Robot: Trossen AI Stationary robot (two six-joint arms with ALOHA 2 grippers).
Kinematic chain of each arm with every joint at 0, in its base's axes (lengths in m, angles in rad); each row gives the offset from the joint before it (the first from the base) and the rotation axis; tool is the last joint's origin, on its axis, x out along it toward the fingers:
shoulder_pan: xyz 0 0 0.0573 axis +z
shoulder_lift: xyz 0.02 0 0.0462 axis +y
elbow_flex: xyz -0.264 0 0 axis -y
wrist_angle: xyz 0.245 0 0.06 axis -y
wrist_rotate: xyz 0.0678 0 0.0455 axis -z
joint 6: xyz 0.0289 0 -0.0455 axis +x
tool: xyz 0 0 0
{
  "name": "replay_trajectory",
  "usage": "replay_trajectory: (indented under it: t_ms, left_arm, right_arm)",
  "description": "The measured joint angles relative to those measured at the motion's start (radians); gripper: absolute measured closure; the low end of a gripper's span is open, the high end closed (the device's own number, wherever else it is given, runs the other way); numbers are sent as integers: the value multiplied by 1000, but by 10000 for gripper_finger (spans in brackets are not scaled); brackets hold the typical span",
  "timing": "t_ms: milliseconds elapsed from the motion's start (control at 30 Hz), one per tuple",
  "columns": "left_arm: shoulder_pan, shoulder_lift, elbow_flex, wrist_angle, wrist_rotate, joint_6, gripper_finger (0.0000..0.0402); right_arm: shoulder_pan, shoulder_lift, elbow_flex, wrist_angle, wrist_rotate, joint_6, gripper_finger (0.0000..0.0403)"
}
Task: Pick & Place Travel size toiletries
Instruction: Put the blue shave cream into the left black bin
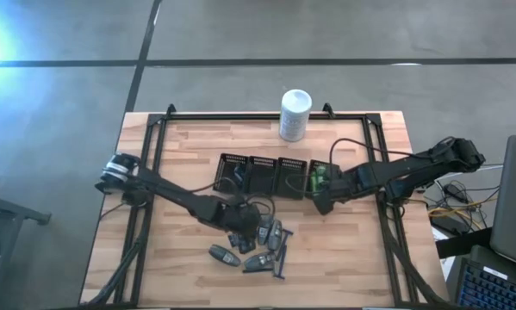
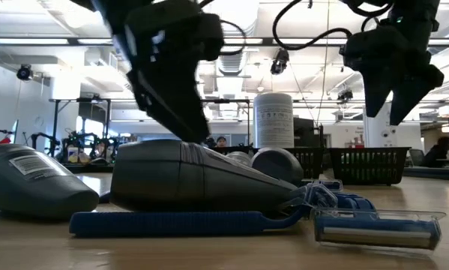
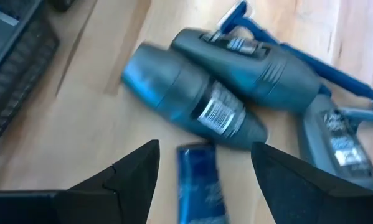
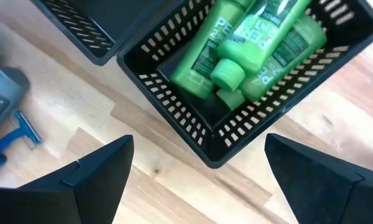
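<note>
Green bottles (image 4: 254, 43) already lie in the rightmost compartment of the black mesh tray (image 1: 275, 176), which stands near the middle of the wooden table (image 1: 189, 142); in the right wrist view at least three of them are seen there, piled across each other. The two middle compartments look empty in the high view, as far as it can be told. So one kind of the toiletries seems sorted, and most of the work is left. The grey tubes (image 3: 236, 81) and the blue-handled razors (image 2: 187, 223) are gathered in a loose pile (image 1: 256, 245) on the table at about 6 o'clock from the tray, some of them touching or resting on each other. The left gripper (image 3: 205, 163) hangs just over this pile, at its 10 o'clock edge, with its fingers spread apart and nothing between them; a small blue item (image 3: 200, 180) lies below the gap, and two grey tubes lie just beyond it. It appears to be preparing the next pick. The right gripper (image 4: 198, 162) is also open and empty, and it hovers at the 5 o'clock corner of the tray, beside the compartment with the green bottles. A white canister (image 1: 295, 114) stands at 12 o'clock from the tray, well apart from the pile.
</note>
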State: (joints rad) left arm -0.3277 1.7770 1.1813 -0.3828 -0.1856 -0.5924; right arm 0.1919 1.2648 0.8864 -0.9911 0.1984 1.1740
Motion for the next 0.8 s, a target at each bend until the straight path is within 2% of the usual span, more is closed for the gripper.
replay_trajectory:
  t_ms: [133,400,567,800]
  left_arm:
    - [-1,89,96,-81,4,4,142]
    - [-1,214,277,-366,4,-25,142]
    - [1,240,295,-321,8,-55,142]
    - [22,244,247,-272,25,-125,142]
  right_arm:
    - [8,0,0,0,18,-32,57]
    - [9,-1,-4,2,30,-93,73]
    - [9,-1,-4,3,40,-122,66]
    - [9,-1,-4,11,46,-160,46]
